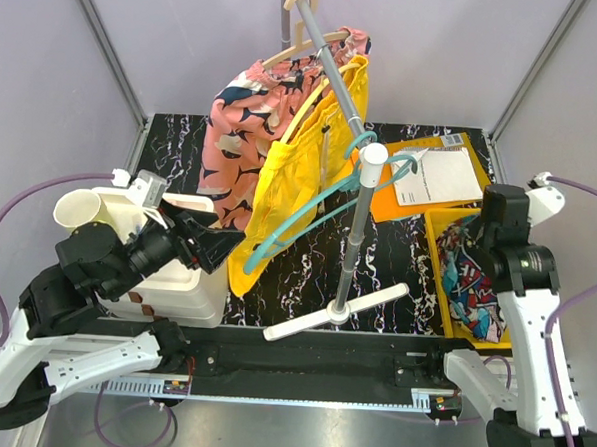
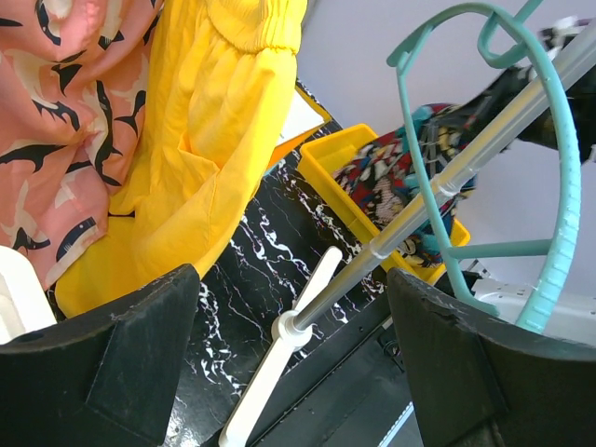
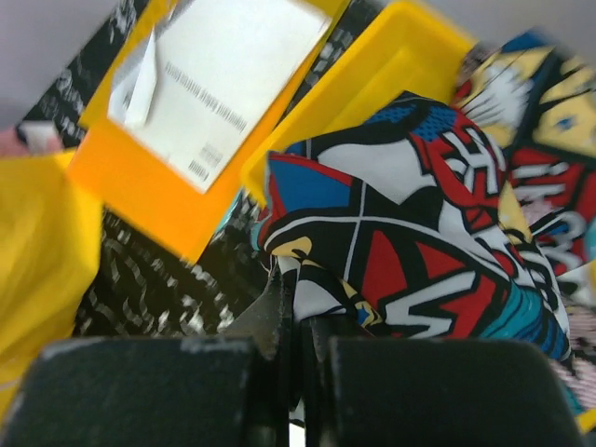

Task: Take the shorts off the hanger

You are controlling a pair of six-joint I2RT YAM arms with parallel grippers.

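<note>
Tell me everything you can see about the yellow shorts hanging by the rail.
The yellow shorts are plain bright yellow, soft thin fabric with a gathered elastic waist and a stitched pocket seam. They hang limp under the slanted rail, waist up, lower edge near the black marble table. A pink patterned garment rests against one side; a teal hanger crosses their front.

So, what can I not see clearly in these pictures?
- Top view: what holds the yellow shorts up, covered by cloth folds and the rail.
- Right wrist view: the printed shorts, blurred and cut off at the right edge.
- Top view: print on the white label, too small.
</note>
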